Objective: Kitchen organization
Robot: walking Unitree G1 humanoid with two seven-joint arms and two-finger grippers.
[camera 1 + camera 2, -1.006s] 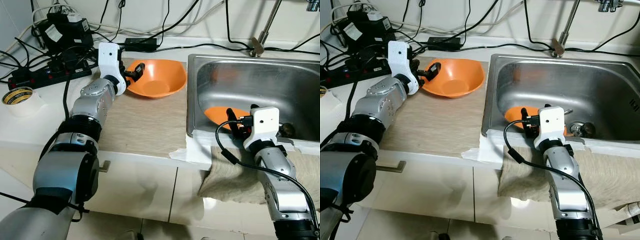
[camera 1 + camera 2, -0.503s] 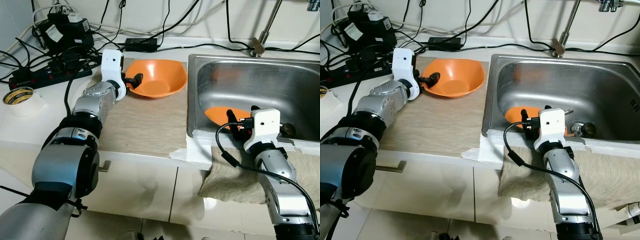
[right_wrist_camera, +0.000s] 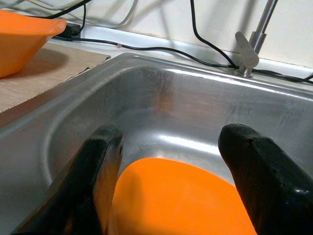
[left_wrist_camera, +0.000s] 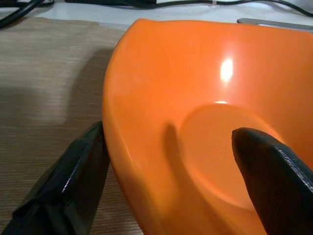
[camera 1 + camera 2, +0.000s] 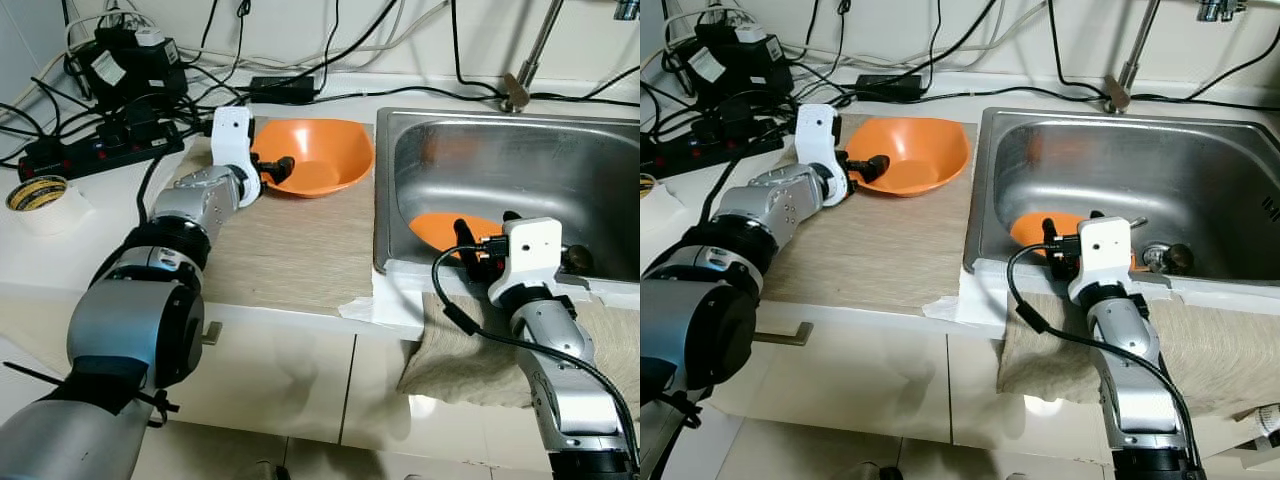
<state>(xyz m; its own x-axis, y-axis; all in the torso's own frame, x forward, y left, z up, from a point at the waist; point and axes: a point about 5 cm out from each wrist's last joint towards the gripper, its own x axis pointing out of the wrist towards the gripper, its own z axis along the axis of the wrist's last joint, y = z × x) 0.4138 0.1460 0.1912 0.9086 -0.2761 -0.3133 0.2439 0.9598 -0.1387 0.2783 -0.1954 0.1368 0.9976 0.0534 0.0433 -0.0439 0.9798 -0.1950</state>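
Orange bowl [image 5: 312, 155]: at the counter's back edge beside the sink [image 5: 560, 160]. Left gripper [image 5: 272, 170] straddled its rim, fingers apart. Right gripper [image 5: 470, 243] open above the sink's orange dish [image 5: 445, 228]. Advice: seat the rim deep, then close squarely.

A roll of tape [image 5: 37, 192] sits at the table's [image 5: 290, 260] left edge — behind it a black power strip [image 5: 95, 147] amid tangled cables — and a grey towel [image 5: 470, 355] hangs below the sink.
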